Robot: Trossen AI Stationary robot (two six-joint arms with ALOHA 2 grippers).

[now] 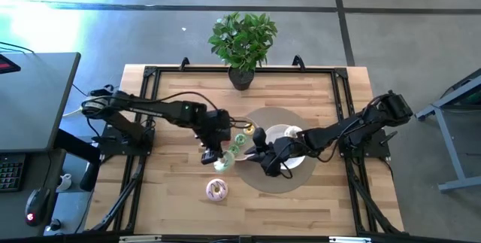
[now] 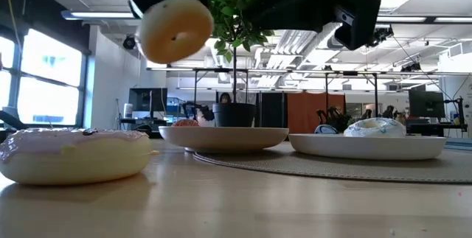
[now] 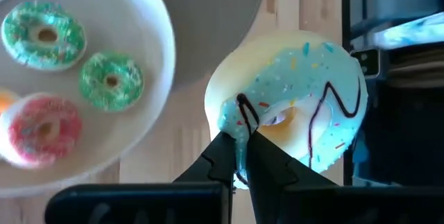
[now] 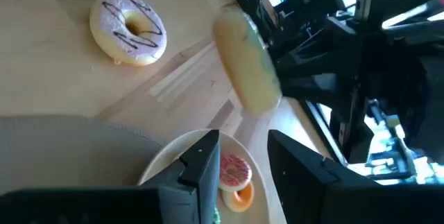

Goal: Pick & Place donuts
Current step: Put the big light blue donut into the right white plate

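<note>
Held donut: a big donut with light blue icing [image 3: 291,109] hangs in the air, near the middle of the left wrist view. It shows in the upper left of the low view, high above the table.
Left claw: the left gripper [image 3: 241,156] is pinched tight on the donut's rim. The donut's flat face looks at the wrist camera, and its hole sits just past the fingertips.
Plate beside it: a white plate [image 3: 156,57] fills the left side of the left wrist view. It has two green donuts [image 3: 43,33] and a pink donut [image 3: 38,128] on it.
Key gap: the held donut is just beside the plate's edge, not over it. I think the next move is to carry it sideways over the plate, then let go.
Other donut: a pink donut with dark lines [image 1: 216,190] lies on the table, in the lower middle of the high view, apart from both claws.
Right claw: the right gripper [image 4: 243,158] is part open and holds nothing. It hovers over the plate's edge, close to the left claw.
</note>
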